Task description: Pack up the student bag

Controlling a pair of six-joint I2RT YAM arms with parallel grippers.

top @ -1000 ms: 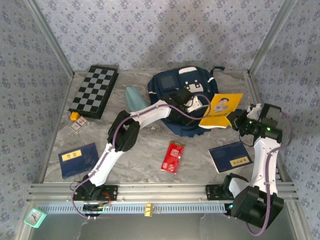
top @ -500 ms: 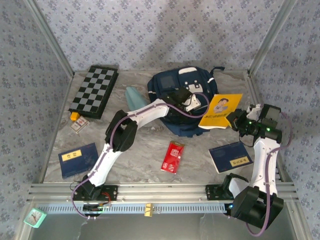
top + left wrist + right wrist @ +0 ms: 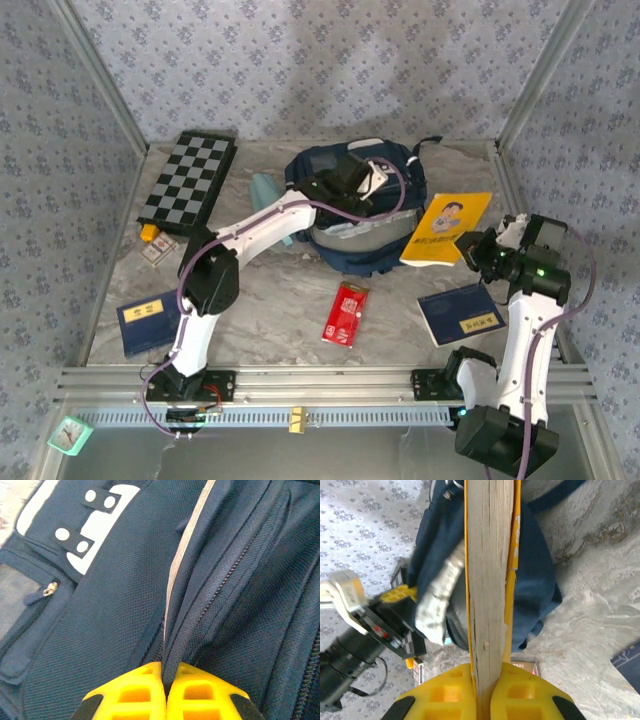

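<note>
Tabletop (image 3: 280, 300): marble.
Left gripper (image 3: 164, 672): pinches bag (image 3: 110, 610) zipper edge; we lift it wide.
Right gripper (image 3: 487, 675): clamps book (image 3: 490, 580); we slide it in.

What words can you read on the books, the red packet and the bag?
No text here can be read.
yellow book: print around a cover picture, too small to read.
right blue book: yellow label, writing too small to read.
left blue book: yellow label, writing too small to read.
red packet: blurred markings, unreadable.
student bag: no lettering to be seen, just white patches.
</note>
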